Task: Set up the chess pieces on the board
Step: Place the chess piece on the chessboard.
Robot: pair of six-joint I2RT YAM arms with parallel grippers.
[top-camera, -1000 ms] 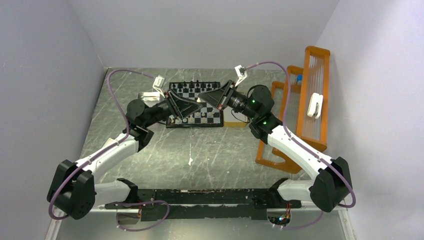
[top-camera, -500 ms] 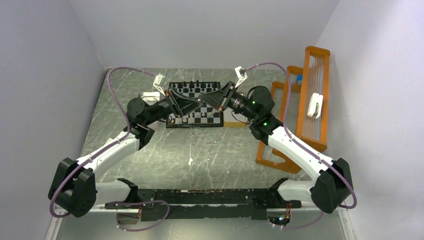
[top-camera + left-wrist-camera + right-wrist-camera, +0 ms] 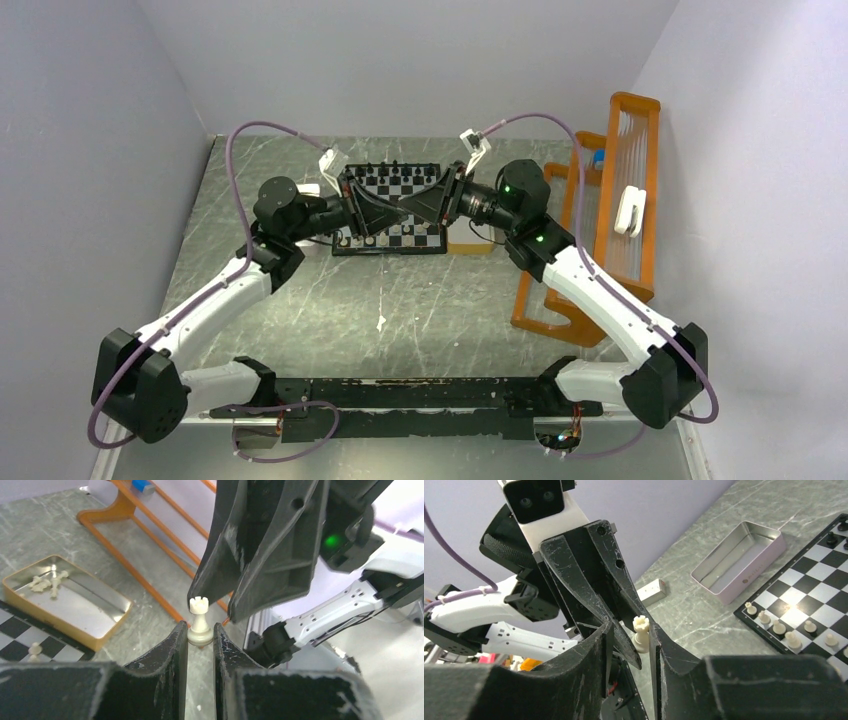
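The board (image 3: 400,178) lies at the table's far middle, with black pieces along its far edge and cream ones (image 3: 779,627) along its near edge. My left gripper (image 3: 200,630) is shut on the base of a cream rook (image 3: 199,615) and holds it upright in the air above the board. My right gripper (image 3: 630,627) is open, and its fingers stand on either side of the rook (image 3: 640,630) and of one left fingertip. In the top view both grippers meet tip to tip, left (image 3: 392,207) and right (image 3: 408,202); the rook is hidden there.
A tan tray (image 3: 30,607) with several cream pieces stands right of the board. A silvery metal tray (image 3: 744,572) stands left of it, with a small white box (image 3: 651,590) nearby. An orange rack (image 3: 620,200) fills the right side.
Both arms have turned slightly. The two grippers' tips have come closer together over the board.
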